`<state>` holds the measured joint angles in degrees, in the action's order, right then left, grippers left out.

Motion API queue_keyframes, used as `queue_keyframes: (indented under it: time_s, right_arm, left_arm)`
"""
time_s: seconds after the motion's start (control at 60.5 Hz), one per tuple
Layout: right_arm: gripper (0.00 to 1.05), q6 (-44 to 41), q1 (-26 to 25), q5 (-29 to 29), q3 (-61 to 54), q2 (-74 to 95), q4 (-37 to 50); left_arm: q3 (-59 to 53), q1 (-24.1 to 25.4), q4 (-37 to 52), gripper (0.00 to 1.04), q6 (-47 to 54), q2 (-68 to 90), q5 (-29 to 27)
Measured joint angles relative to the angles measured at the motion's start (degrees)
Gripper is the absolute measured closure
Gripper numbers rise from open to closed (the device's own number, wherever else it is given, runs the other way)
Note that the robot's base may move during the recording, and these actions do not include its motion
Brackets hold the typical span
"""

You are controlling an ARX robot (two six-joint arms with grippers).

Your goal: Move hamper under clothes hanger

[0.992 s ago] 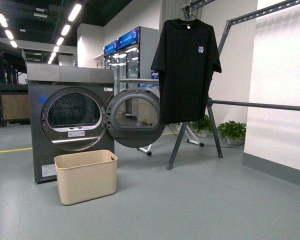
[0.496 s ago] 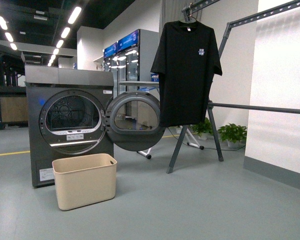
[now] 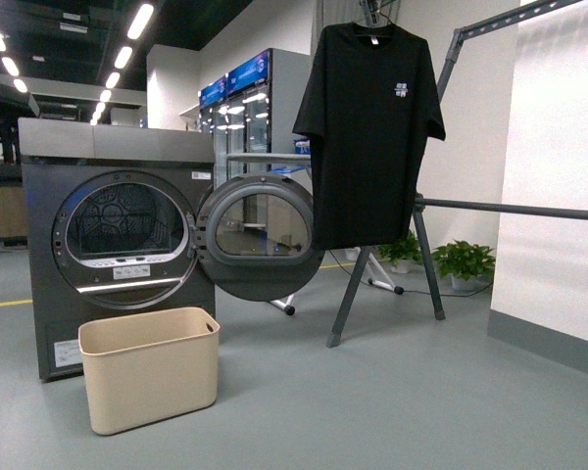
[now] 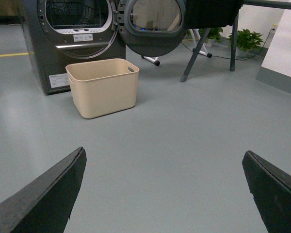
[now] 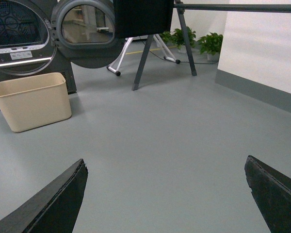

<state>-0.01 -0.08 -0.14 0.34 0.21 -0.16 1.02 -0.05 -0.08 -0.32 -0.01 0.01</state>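
hamper point(image 3: 149, 370): on the floor, well ahead of left claw point(image 4: 163, 151) and right claw point(image 5: 165, 159), leftish
dryer point(image 3: 118, 147): right behind hamper, door point(image 3: 260, 235) swung out rightward
clothes hanger point(image 3: 514, 209): ahead of claws too, right of dryer, shirt point(image 3: 369, 137) hanging on it

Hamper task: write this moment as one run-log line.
hamper: on floor before open dryer, not under clothes hanger | left gripper: open, empty | right gripper: open, empty

The right end effector point(image 5: 165, 162) gapes wide above the grey floor point(image 5: 174, 121); beyond, the hamper point(image 5: 33, 101) stands just before the dryer point(image 5: 19, 34). The clothes hanger point(image 5: 143, 56) rises farther right, apart from it.
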Motion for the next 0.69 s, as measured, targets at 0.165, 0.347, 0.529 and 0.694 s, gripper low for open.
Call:
queue_keyframes:
  time_s: [0.165,0.347,0.529,0.694]
  right_arm:
    - [0.08,0.0,0.0,0.0,0.0,0.0,0.0]
    - [0.08,0.0,0.0,0.1,0.0,0.0,0.0]
    - [0.08,0.0,0.0,0.1,0.0,0.0,0.0]
    - [0.08,0.0,0.0,0.1,0.0,0.0,0.0]
  left_arm:
    - [0.0,0.0,0.0,0.07,0.0,0.0,-0.1]
    - [0.0,0.0,0.0,0.07,0.0,0.3,0.0]
    - [0.0,0.0,0.0,0.07,0.0,0.0,0.0]
    - [0.0,0.0,0.0,0.07,0.0,0.0,0.0]
